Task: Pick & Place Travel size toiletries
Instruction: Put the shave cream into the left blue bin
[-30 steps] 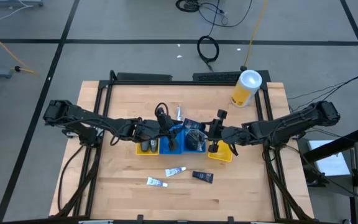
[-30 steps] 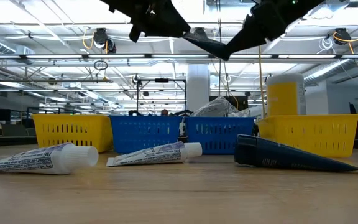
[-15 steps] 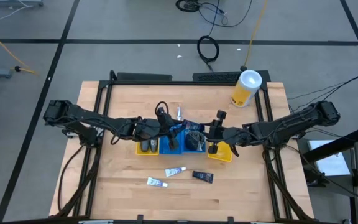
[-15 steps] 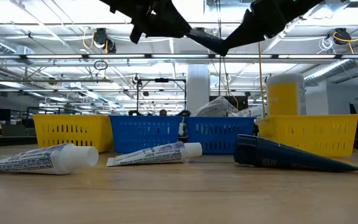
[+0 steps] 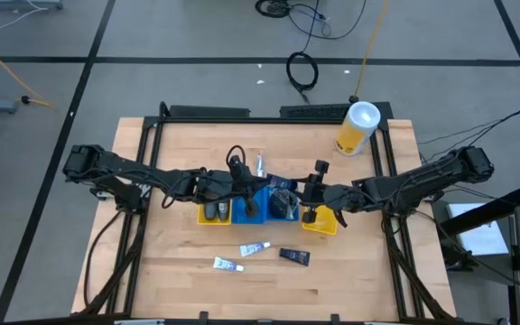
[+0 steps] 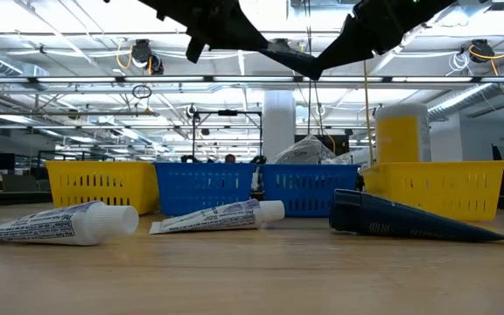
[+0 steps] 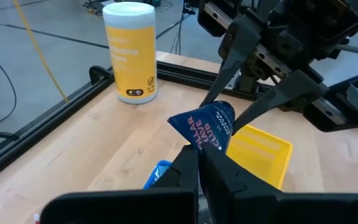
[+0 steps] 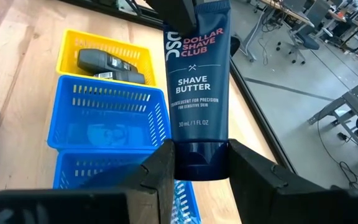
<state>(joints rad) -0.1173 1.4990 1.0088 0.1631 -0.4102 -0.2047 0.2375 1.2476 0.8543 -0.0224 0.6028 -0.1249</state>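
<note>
Shave butter tube [image 8: 197, 68] held at both ends: right gripper [image 8: 197, 163] clamps cap end, left gripper [image 7: 199, 163] pinches crimped tail (handover above blue bins [image 8: 107, 118]). Next: right jaws release.

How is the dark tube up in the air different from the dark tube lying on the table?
The raised tube is held between the right hand and the left hand, above the blue baskets; the table tube lies flat on the wood, touched by nothing. The raised one's label reads "Shave Butter"; the table one's print is too small to read. Both are dark navy tubes.
</note>
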